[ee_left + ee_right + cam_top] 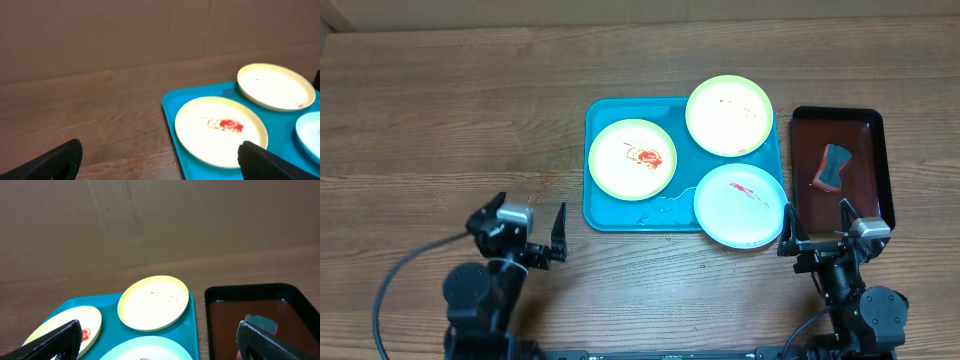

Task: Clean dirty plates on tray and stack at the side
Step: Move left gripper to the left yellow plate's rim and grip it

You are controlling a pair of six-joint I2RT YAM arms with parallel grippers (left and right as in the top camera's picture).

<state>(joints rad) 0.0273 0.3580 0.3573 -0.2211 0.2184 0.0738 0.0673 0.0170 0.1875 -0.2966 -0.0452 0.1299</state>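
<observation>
Right gripper (157,339) is wide open and holding nothing, hanging above the near end of the dark tray just right of the pale blue plate (740,205). Left gripper (157,159), same deal: spread, empty, left of the turquoise tray (605,215). All 3 plates are on that tray. The left cream plate (632,158) has the biggest red smear. My guess is step 1 is the sponge (832,167) in the dark tray (882,140): drop the right arm straight down, pinch its narrow side, and keep the left ready to pin a plate so it doesn't skate.
</observation>
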